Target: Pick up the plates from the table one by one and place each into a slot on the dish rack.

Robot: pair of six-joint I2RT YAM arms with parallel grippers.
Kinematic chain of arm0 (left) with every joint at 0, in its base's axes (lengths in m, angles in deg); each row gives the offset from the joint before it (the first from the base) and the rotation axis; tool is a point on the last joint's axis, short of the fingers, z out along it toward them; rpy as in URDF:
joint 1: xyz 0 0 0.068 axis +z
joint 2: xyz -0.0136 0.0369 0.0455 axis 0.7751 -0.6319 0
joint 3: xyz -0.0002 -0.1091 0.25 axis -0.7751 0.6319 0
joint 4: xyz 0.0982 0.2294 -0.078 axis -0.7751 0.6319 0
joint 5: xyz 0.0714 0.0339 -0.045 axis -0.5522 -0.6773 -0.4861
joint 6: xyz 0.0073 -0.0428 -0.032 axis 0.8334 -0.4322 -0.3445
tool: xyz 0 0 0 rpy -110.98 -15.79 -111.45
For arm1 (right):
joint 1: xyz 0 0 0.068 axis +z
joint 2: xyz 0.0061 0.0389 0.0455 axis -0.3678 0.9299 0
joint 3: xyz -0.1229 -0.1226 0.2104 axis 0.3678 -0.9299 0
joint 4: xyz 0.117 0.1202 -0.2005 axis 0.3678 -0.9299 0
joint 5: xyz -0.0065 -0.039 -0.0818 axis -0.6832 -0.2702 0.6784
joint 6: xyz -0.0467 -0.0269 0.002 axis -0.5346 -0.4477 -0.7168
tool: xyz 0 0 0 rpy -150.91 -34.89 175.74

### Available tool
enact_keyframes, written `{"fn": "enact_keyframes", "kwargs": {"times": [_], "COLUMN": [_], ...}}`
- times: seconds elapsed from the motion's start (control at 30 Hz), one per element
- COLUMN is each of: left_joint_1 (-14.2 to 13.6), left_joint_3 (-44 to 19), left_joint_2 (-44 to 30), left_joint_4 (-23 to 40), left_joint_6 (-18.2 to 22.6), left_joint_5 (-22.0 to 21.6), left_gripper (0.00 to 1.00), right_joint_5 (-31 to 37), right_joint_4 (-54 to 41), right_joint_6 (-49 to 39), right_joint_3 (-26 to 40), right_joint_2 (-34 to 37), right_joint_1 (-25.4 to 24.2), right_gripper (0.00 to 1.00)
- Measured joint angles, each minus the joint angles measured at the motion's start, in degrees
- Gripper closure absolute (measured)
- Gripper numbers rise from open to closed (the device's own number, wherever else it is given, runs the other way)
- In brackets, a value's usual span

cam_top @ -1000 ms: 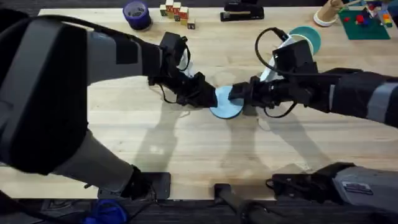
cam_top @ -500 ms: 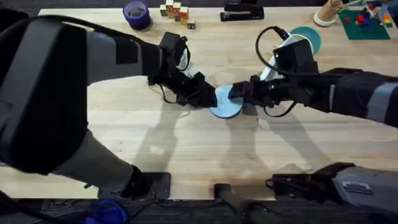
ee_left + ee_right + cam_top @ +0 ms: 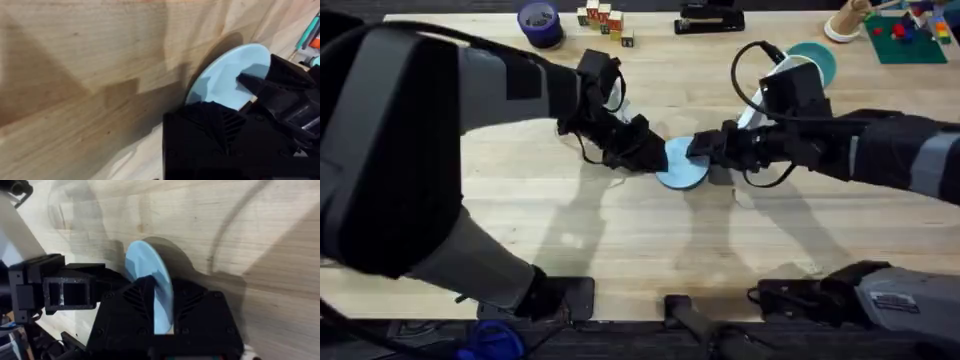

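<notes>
At opposite edges, the left gripper is closed and the right gripper is closing on the light blue plate point(image 3: 682, 165), which is held over the middle of the table point(image 3: 620, 230). The left gripper point(image 3: 658, 155) is clamped on its left rim, the right gripper point(image 3: 700, 150) closing on its right rim. A teal plate point(image 3: 817, 60) is seen at far right.

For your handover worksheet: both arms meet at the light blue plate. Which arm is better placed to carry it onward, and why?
Probably the right. Its end effector is closing on the light blue plate, rim between its fingers. The left end effector also meets the plate, its grip unclear.
</notes>
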Motion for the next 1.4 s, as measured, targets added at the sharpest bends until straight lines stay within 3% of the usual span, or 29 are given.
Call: {"fn": "enact_keyframes", "kwargs": {"times": [0.3, 0.53, 0.83, 0.97, 1.3, 1.4], "left_joint_1": [-0.3, -0.3, -0.3, -0.3, -0.3, -0.3], "left_joint_3": [-8.8, -20.4, -36.8, -42.8, -60.1, -65.1], "left_joint_2": [-2.7, -3.0, -2.9, -2.9, -2.9, -2.9], "left_joint_4": [10.6, 19.1, 30.4, 35.9, 51.2, 53.9], "left_joint_6": [2.7, 6.2, 10.4, 11.1, 11.8, 12.0], "left_joint_5": [-3.5, -5.9, -12.3, -16.4, -31.8, -35.1], "left_gripper": [0.960, 0.960, 0.960, 0.960, 0.960, 0.860], "right_joint_5": [-1.3, -1.8, -2.3, -2.4, -2.0, -1.3], "right_joint_4": [0.4, 0.6, 1.2, 2.1, 2.6, 2.3], "right_joint_6": [0.8, 0.9, 1.0, 1.0, 0.6, -0.7], "right_joint_3": [0.0, 0.0, 0.0, 0.0, 0.0, 0.0], "right_joint_2": [0.0, 0.0, 0.0, 0.0, -2.9, -5.4], "right_joint_1": [0.3, 0.5, 0.5, 0.5, 0.7, 0.7], "right_gripper": [0.848, 0.869, 0.893, 0.903, 0.931, 0.943]}}
